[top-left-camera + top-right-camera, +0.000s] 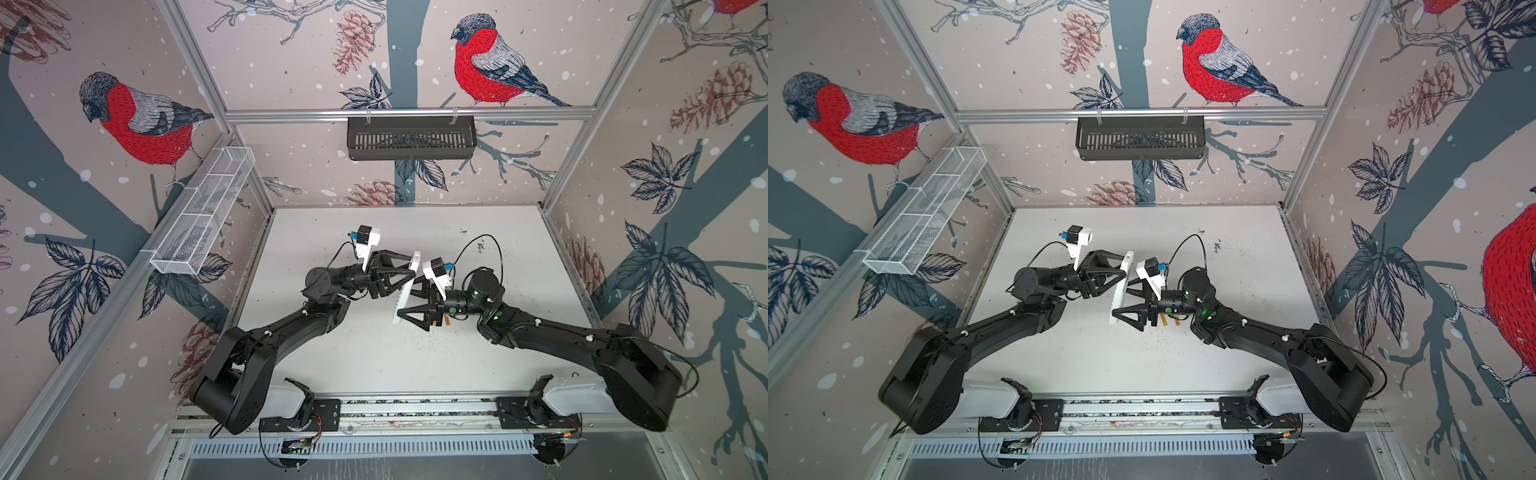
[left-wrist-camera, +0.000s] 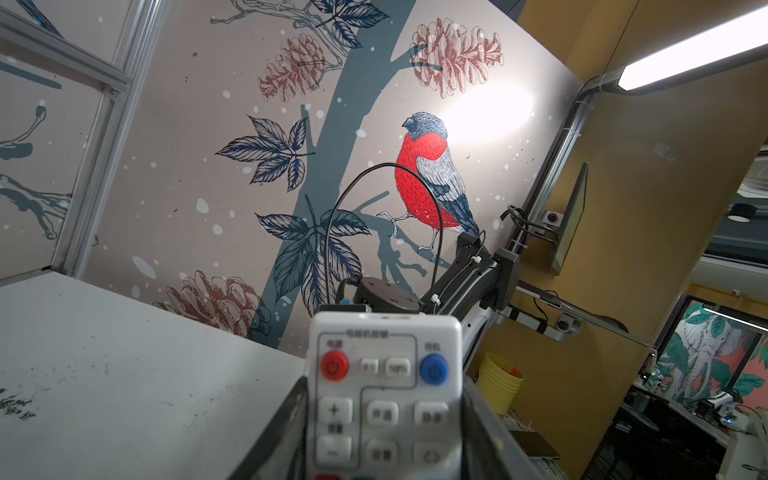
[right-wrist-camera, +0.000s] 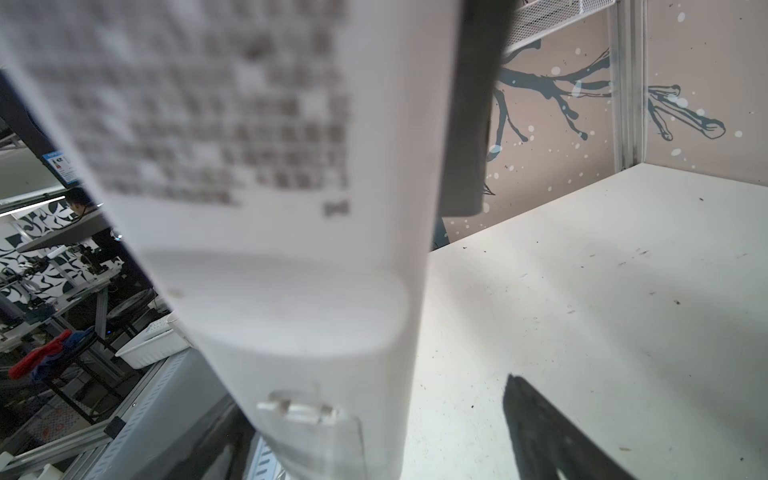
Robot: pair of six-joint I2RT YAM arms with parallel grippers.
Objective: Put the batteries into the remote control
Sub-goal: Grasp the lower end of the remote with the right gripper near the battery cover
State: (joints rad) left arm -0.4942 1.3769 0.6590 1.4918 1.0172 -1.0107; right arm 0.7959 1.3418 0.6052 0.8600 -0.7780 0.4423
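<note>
Remote control held clear of the table, batteries loose

Table point(image 1: 374, 361), white, scuffed; remote control point(image 1: 406, 292) raised above it, clamped across its width in left gripper point(image 1: 412, 272); right gripper point(image 1: 1121, 301) spread wide at the lower end, grasping nothing; two batteries point(image 1: 1163, 320) on table beneath the right wrist.

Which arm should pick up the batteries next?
Right, probably. The left gripper is clamped on the remote control; the right gripper has open jaws, and the batteries lie close beside its wrist.
</note>
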